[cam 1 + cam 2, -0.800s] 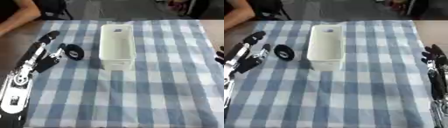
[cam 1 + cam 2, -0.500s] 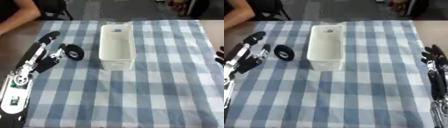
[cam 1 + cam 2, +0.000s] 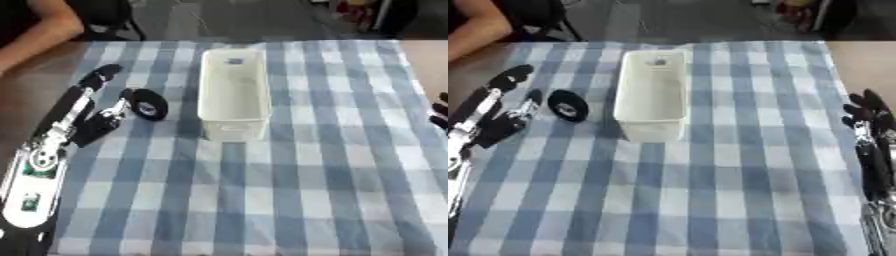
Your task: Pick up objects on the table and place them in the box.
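**Both robot hands lying open beside the box, black ring untouched**

A white box [image 3: 233,92] is standing near the middle of the bench [image 3: 289,200], on a blue and white checked cloth, its long side running away from me. Inside it I am seeing only a small dark mark at the far end, too small to make out. Just left of the box a black ring [image 3: 146,104] is sitting on the cloth, tilted up on its edge. The left robot hand [image 3: 96,117] is lying along the left edge, fingers stretched out and holding nothing, fingertips close beside the ring. The right robot hand [image 3: 866,116] is resting at the right edge, well apart from the box, fingers straight and empty.
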You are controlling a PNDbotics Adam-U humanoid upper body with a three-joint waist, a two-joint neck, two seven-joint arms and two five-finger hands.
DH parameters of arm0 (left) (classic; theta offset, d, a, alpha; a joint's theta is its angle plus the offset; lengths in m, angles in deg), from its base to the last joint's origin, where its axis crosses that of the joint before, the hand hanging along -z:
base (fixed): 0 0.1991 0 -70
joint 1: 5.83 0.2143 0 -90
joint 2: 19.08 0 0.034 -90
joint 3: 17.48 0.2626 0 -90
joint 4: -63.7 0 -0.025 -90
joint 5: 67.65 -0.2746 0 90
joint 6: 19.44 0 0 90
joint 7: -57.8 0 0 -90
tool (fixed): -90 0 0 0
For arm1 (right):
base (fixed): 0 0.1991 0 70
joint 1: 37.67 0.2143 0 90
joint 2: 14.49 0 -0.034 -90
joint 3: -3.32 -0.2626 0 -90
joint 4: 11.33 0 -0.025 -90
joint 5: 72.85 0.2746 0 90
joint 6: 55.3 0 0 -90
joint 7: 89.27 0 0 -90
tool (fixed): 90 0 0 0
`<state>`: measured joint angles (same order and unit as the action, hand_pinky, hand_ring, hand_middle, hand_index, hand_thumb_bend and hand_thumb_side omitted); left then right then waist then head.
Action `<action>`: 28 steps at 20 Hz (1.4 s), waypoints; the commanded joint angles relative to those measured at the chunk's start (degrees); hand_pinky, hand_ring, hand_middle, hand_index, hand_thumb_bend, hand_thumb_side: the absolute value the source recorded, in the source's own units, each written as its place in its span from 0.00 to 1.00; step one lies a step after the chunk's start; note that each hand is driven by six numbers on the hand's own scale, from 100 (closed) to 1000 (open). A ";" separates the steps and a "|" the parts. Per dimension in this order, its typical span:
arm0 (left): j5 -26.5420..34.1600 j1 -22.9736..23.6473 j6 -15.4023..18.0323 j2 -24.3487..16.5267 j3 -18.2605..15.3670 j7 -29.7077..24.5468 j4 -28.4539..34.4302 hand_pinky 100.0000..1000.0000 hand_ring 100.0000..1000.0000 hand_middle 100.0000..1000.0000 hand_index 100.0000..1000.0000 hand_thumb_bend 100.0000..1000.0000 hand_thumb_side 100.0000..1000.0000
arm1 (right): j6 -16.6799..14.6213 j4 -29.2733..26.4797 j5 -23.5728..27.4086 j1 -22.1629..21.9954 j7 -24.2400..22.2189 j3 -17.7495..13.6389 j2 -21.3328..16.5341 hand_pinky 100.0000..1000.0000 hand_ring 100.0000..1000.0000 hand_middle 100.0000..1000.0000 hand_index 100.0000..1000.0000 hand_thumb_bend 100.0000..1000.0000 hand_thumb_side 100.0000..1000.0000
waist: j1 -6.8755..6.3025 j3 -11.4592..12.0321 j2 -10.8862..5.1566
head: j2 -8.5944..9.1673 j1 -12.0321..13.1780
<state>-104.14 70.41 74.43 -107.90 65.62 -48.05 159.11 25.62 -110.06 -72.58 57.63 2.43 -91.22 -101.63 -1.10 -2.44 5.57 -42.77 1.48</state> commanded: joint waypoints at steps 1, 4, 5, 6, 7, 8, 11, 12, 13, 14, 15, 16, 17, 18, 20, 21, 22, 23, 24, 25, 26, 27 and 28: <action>-6.13 -1.25 0.32 -3.97 1.23 -1.43 0.15 1.00 0.99 1.00 1.00 0.88 0.78 | -0.08 -0.71 -0.07 0.33 -0.14 -0.15 -0.66 0.86 0.86 0.85 0.97 0.00 0.68 | -0.09 -0.21 -0.45 | 0.75 -0.30; -11.73 -2.19 1.62 -6.73 3.67 -3.23 -1.00 1.00 0.99 1.00 1.00 0.89 0.78 | -0.09 -0.72 -0.07 0.33 -0.21 -0.08 -0.71 0.86 0.86 0.85 0.97 0.00 0.68 | -0.18 -0.37 -0.49 | 0.83 -0.14; -12.40 -2.33 2.00 -7.02 4.22 -3.48 -1.41 1.00 0.99 1.00 1.00 0.88 0.78 | -0.09 -0.72 -0.07 0.34 -0.22 -0.06 -0.72 0.86 0.86 0.85 0.97 0.00 0.68 | -0.19 -0.41 -0.49 | 0.88 -0.16; -12.63 -2.41 2.35 -7.15 4.73 -3.69 -1.84 1.00 0.99 1.00 1.00 0.88 0.78 | -0.09 -0.72 -0.07 0.36 -0.24 -0.04 -0.72 0.86 0.86 0.85 0.97 0.00 0.68 | -0.18 -0.44 -0.47 | 0.95 -0.24; -12.59 -2.45 2.59 -7.09 5.04 -3.78 -2.20 1.00 0.99 1.00 1.00 0.88 0.78 | -0.09 -0.72 -0.06 0.38 -0.25 -0.04 -0.71 0.86 0.86 0.85 0.97 0.00 0.68 | -0.16 -0.46 -0.45 | 0.98 -0.25; -12.39 -2.46 2.76 -6.98 5.22 -3.80 -2.52 1.00 0.99 1.00 1.00 0.88 0.78 | -0.09 -0.71 -0.05 0.39 -0.25 -0.04 -0.71 0.86 0.86 0.85 0.97 0.00 0.68 | -0.15 -0.47 -0.44 | 0.99 -0.23; -12.16 -2.55 3.03 -6.89 5.57 -3.85 -3.07 1.00 0.99 1.00 1.00 0.86 0.78 | -0.08 -0.69 -0.05 0.41 -0.22 -0.07 -0.72 0.86 0.86 0.85 0.97 0.00 0.68 | -0.15 -0.52 -0.41 | 0.95 -0.11; -12.20 -2.62 3.08 -6.93 5.64 -3.85 -3.17 1.00 0.99 1.00 1.00 0.86 0.78 | -0.09 -0.70 -0.05 0.41 -0.22 -0.07 -0.72 0.86 0.86 0.85 0.97 0.00 0.68 | -0.16 -0.54 -0.41 | 0.95 -0.12; -12.24 -2.68 3.10 -6.97 5.68 -3.84 -3.23 1.00 0.99 1.00 1.00 0.86 0.78 | -0.09 -0.71 -0.05 0.41 -0.22 -0.07 -0.72 0.86 0.86 0.85 0.97 0.00 0.68 | -0.17 -0.55 -0.41 | 0.95 -0.16; -12.30 -2.76 3.12 -7.02 5.71 -3.84 -3.28 1.00 0.99 1.00 1.00 0.86 0.78 | -0.09 -0.71 -0.04 0.40 -0.24 -0.05 -0.72 0.86 0.86 0.85 0.97 0.00 0.68 | -0.18 -0.56 -0.41 | 0.96 -0.20; -12.36 -2.81 3.15 -7.07 5.74 -3.84 -3.32 1.00 0.99 1.00 1.00 0.85 0.78 | -0.09 -0.71 -0.04 0.40 -0.26 -0.04 -0.72 0.86 0.86 0.85 0.97 0.00 0.68 | -0.18 -0.57 -0.41 | 0.96 -0.20; -12.43 -2.87 3.16 -7.14 5.80 -3.87 -3.40 1.00 0.99 1.00 1.00 0.85 0.78 | -0.09 -0.71 -0.04 0.40 -0.27 -0.04 -0.72 0.86 0.86 0.85 0.97 0.00 0.68 | -0.18 -0.58 -0.41 | 0.95 -0.18; -12.50 -2.92 3.17 -7.21 5.85 -3.90 -3.48 1.00 0.99 1.00 1.00 0.85 0.78 | -0.09 -0.70 -0.04 0.40 -0.26 -0.05 -0.72 0.86 0.86 0.85 0.97 0.00 0.68 | -0.18 -0.58 -0.42 | 0.94 -0.17; -12.58 -2.97 3.16 -7.29 5.89 -3.92 -3.56 1.00 0.99 1.00 1.00 0.85 0.78 | -0.09 -0.70 -0.04 0.40 -0.25 -0.06 -0.73 0.86 0.86 0.85 0.97 0.00 0.68 | -0.18 -0.58 -0.42 | 0.94 -0.18; -12.86 -3.15 3.12 -7.49 5.94 -3.89 -3.66 1.00 0.99 1.00 1.00 0.84 0.77 | -0.09 -0.70 -0.04 0.40 -0.25 -0.05 -0.73 0.86 0.86 0.85 0.97 0.00 0.68 | -0.18 -0.58 -0.42 | 0.95 -0.19; -13.03 -3.27 3.09 -7.58 5.95 -3.86 -3.69 1.00 0.99 1.00 1.00 0.84 0.77 | -0.09 -0.69 -0.04 0.40 -0.25 -0.04 -0.74 0.86 0.86 0.85 0.97 0.00 0.68 | -0.19 -0.58 -0.42 | 0.96 -0.19; -13.22 -3.39 3.04 -7.66 5.93 -3.79 -3.71 1.00 0.99 1.00 1.00 0.84 0.77 | -0.09 -0.69 -0.04 0.39 -0.26 -0.03 -0.74 0.86 0.86 0.85 0.97 0.00 0.68 | -0.19 -0.58 -0.42 | 0.98 -0.18; -13.39 -3.49 3.00 -7.71 5.91 -3.72 -3.72 1.00 0.99 1.00 1.00 0.84 0.77 | -0.09 -0.70 -0.04 0.38 -0.27 -0.03 -0.74 0.86 0.86 0.85 0.97 0.00 0.68 | -0.19 -0.59 -0.42 | 0.99 -0.18; -13.58 -3.66 2.93 -7.75 5.83 -3.61 -3.67 1.00 0.99 1.00 1.00 0.84 0.77 | -0.09 -0.69 -0.04 0.37 -0.28 -0.03 -0.74 0.86 0.86 0.85 0.97 0.00 0.68 | -0.19 -0.58 -0.43 | 0.98 -0.20; -13.75 -3.76 2.88 -7.76 5.79 -3.53 -3.63 1.00 0.99 1.00 1.00 0.84 0.77 | -0.09 -0.69 -0.05 0.36 -0.28 -0.03 -0.74 0.86 0.86 0.85 0.97 0.00 0.68 | -0.19 -0.58 -0.42 | 0.99 -0.20; -13.95 -3.96 2.82 -7.81 5.72 -3.44 -3.56 1.00 0.99 1.00 1.00 0.83 0.77 | -0.09 -0.68 -0.05 0.36 -0.28 -0.03 -0.74 0.86 0.86 0.85 0.97 0.00 0.68 | -0.20 -0.59 -0.43 | 1.01 -0.20; -14.16 -4.10 2.78 -7.84 5.68 -3.39 -3.51 1.00 0.99 1.00 1.00 0.83 0.77 | -0.09 -0.69 -0.05 0.36 -0.28 -0.03 -0.74 0.86 0.86 0.85 0.97 0.00 0.68 | -0.20 -0.59 -0.43 | 1.02 -0.20; -14.41 -4.36 2.74 -7.92 5.63 -3.34 -3.42 1.00 0.99 1.00 1.00 0.83 0.76 | -0.08 -0.68 -0.05 0.35 -0.29 -0.03 -0.74 0.86 0.86 0.85 0.97 0.00 0.68 | -0.21 -0.61 -0.45 | 1.08 -0.20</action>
<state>-118.12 67.20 77.27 -114.04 71.75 -51.67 154.75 25.61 -110.06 -72.58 57.63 2.25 -91.20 -101.63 -1.32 -3.02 5.68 -42.52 1.48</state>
